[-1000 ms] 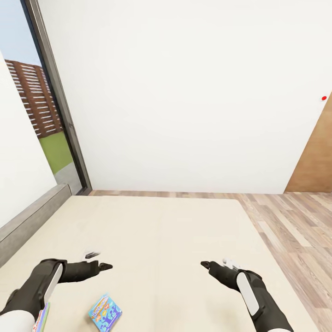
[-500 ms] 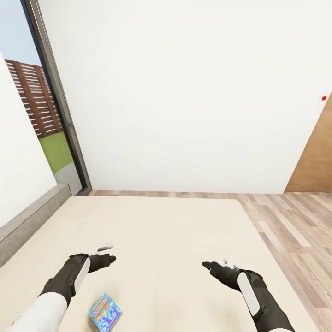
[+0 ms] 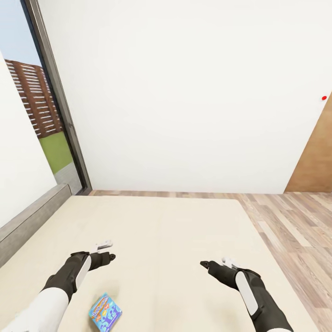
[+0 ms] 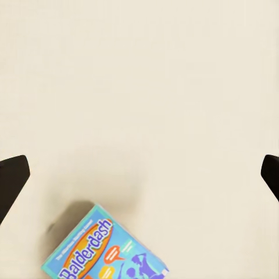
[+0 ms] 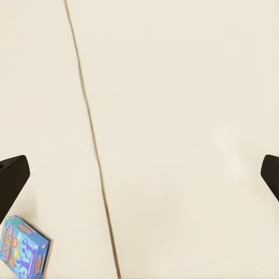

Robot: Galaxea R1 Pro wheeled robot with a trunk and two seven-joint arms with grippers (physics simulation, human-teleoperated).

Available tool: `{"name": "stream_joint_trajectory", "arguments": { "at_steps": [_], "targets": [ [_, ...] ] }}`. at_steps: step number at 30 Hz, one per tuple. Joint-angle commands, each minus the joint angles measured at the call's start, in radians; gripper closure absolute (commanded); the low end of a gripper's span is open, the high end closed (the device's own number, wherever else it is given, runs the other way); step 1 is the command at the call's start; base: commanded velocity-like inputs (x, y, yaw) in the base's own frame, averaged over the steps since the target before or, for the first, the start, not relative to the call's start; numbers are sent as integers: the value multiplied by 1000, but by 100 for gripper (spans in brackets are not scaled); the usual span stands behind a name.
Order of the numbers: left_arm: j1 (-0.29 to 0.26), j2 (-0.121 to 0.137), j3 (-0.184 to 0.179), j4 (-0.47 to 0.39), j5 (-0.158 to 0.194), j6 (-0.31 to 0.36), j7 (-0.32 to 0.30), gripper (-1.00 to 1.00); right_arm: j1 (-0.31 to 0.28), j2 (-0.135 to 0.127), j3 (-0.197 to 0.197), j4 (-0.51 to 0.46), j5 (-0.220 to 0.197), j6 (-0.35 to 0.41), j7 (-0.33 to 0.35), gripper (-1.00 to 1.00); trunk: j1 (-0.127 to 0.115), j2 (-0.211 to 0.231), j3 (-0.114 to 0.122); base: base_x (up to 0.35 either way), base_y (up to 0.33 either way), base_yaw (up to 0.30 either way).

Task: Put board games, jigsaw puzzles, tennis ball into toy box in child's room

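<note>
Head view: both arms reach out over the bed, a wide cream mattress, with a white wall, a brown door and plank floor beyond. The left end effector and the right end effector hover above the mattress, neither holding anything. A light-blue board game lies flat on the bed, just below and beside the left arm, untouched.

Left wrist view: the two dark fingertips stand far apart at the edges, so this end effector is released. The board game, printed "Balderdash", lies on the mattress beneath and off to one side of the gap.

Right wrist view: these fingertips are spread wide too, empty. The mattress seam runs between them; the board game sits well off-centre.

As a judgement, this game is not yet picked up, so it remains to be carried to the toy box; the other toys cannot be checked here.
</note>
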State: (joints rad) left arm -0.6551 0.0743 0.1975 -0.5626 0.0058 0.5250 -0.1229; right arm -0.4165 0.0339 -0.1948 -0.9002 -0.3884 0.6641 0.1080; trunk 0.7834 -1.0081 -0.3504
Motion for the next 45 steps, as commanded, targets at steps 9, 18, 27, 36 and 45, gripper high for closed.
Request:
{"name": "stream_joint_trajectory", "arguments": {
  "at_steps": [9,18,27,36,45],
  "targets": [
    [-1,-1,4,0,0,7,-3,-100,-1,1,20,1,3,6,-6,-100,0,-1,-12,0,0,-43],
    [-1,-1,3,0,0,7,-3,-100,-1,1,22,0,3,6,-18,-100,0,-1,-25,0,0,-113],
    [-1,-2,1,-2,1,5,-3,-100,-1,1,23,0,4,6,-19,-100,0,-1,-27,0,0,-20],
    [-1,1,3,-2,1,4,-4,-100,-1,1,23,1,4,6,-36,-100,0,-1,-27,0,63,-1],
    [-1,1,2,-2,0,4,-3,-100,-1,1,22,3,2,5,-42,-100,0,-1,-27,0,34,0]
  ]
}}
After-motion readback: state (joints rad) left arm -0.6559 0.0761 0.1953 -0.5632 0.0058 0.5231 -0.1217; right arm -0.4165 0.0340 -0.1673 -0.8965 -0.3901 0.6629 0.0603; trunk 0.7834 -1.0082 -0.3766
